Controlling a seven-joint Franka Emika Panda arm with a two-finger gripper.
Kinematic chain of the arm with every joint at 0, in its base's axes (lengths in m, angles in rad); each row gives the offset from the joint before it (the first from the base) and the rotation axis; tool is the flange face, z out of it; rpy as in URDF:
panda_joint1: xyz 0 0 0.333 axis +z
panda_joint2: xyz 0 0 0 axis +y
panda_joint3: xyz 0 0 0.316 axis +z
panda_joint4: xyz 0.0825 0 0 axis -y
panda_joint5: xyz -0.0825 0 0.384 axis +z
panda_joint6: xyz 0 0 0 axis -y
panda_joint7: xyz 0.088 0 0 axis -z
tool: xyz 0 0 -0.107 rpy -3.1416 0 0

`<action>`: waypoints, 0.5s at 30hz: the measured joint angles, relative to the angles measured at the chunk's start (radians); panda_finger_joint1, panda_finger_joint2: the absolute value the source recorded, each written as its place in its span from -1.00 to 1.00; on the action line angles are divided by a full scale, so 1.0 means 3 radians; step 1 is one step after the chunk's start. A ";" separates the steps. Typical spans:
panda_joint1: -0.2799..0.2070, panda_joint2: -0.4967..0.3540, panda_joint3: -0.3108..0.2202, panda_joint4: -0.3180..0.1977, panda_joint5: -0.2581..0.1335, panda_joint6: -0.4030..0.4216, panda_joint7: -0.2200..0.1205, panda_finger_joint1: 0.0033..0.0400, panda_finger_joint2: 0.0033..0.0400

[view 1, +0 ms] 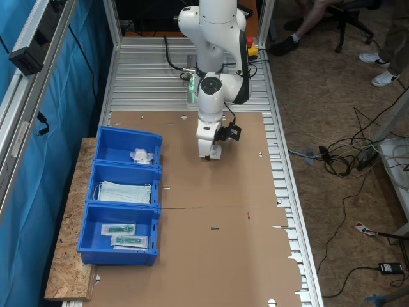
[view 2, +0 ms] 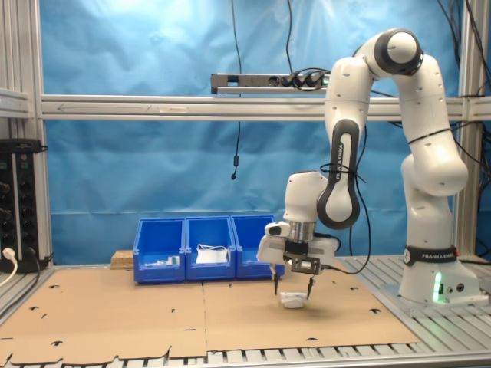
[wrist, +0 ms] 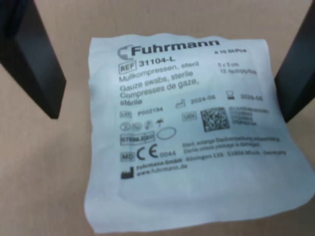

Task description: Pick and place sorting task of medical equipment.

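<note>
While the fingers [wrist: 34,64] stand wide apart over the table [view 2: 153,314], the packet [wrist: 189,132] lies flat between them; you should lower straight and close gently.

**White Arm, Black Fingers**

The arm [view 2: 418,146] is glossy white with rounded links and dark grey bands at the joints. A green light glows low on its base [view 2: 439,289]. Black cable loops beside the wrist. The gripper [view 2: 292,289] carries a white body and two slim black fingers [wrist: 34,59].
</note>
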 joint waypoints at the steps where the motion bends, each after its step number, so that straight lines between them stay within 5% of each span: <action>1: 0.0000 0.0000 0.0000 0.0000 0.0000 0.0000 0.0000 1.00 1.00; 15: 0.0000 0.0060 -0.0054 0.0001 0.0025 0.0098 0.0000 1.00 1.00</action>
